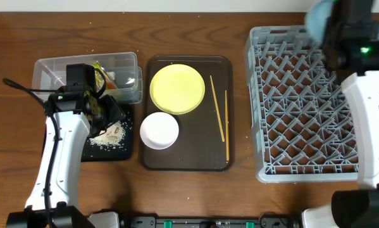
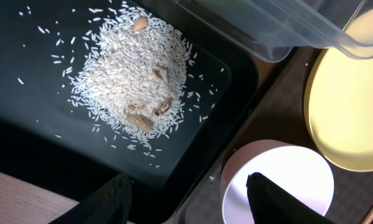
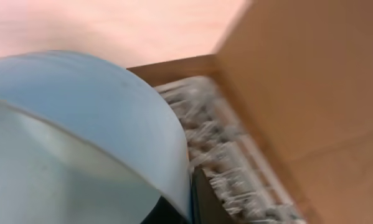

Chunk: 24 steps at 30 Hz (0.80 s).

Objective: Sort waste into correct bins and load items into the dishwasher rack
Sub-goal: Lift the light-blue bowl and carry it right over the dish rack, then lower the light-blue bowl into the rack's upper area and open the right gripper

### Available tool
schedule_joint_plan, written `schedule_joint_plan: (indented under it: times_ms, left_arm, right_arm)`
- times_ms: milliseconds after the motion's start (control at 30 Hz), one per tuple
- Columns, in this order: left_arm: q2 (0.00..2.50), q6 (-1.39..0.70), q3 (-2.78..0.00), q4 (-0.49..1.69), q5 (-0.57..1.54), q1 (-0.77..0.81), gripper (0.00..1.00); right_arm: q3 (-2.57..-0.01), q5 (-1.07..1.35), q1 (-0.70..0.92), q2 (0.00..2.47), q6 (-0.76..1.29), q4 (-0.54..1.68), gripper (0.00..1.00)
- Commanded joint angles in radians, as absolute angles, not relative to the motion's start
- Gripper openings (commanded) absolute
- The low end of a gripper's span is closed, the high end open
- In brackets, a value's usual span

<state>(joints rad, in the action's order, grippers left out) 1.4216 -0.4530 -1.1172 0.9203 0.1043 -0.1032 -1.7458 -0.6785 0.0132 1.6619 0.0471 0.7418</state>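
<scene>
Hanging over the black tray (image 1: 127, 152), the L gripper (image 2: 189, 202) has its jaws wide apart w/ nothing between them. Both dark fingertips (image 2: 111, 198) show at 6 o'clock of the L wrist view. Under it the rice scraps (image 2: 133, 74) lie heaped in that tray, w/ a few brown bits mixed in and loose grains scattered round the heap.

In the overhead view the tray sits at approx 8 o'clock of the table, touching the clear tub (image 1: 50, 69) at 10 o'clock. The snack wrapper (image 1: 102, 75) is inside the tub, partly hidden by the L arm.

At table centre is the brown serving tray (image 1: 195, 152). The yellow plate (image 1: 176, 88) lies at its 11 o'clock and the white bowl (image 1: 159, 130) at its 8 o'clock, right at the plate's edge. The two chopsticks (image 1: 217, 107) lie lengthwise on its 3 o'clock side, near-parallel and apart from the plate.

The dishwasher rack (image 1: 303, 107) fills the 3 o'clock side of the table. At 1 o'clock, over the rack's far edge, the R gripper (image 1: 329, 26) is clamped on the light blue bowl (image 3: 80, 137), held up off the rack. In the R wrist view the bowl is tilted and blurred, filling the 9 o'clock half, w/ a dark finger at its rim at 6 o'clock. The rack's pegs are a grey blur beyond it.
</scene>
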Motion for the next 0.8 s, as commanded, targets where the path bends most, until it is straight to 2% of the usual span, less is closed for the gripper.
schedule_joint_plan:
  times_ms: [0,433,767]
  left_arm:
    - [1.411,-0.466,-1.121,0.923,0.092,-0.108,0.63]
    - [1.411,-0.465,-1.121,0.923,0.092,-0.108,0.63]
    - [1.411,-0.466,-1.121,0.918,0.092,-0.108,0.62]
  right_arm:
    - [-1.747,-0.830,-0.047,1.702,-0.019,0.699,0.02]
    - [-1.747,-1.310,-0.190,1.942,-0.061,0.499,0.01]
    - [-1.746,-1.180,-0.175,1.998,-0.007,0.569,0.01]
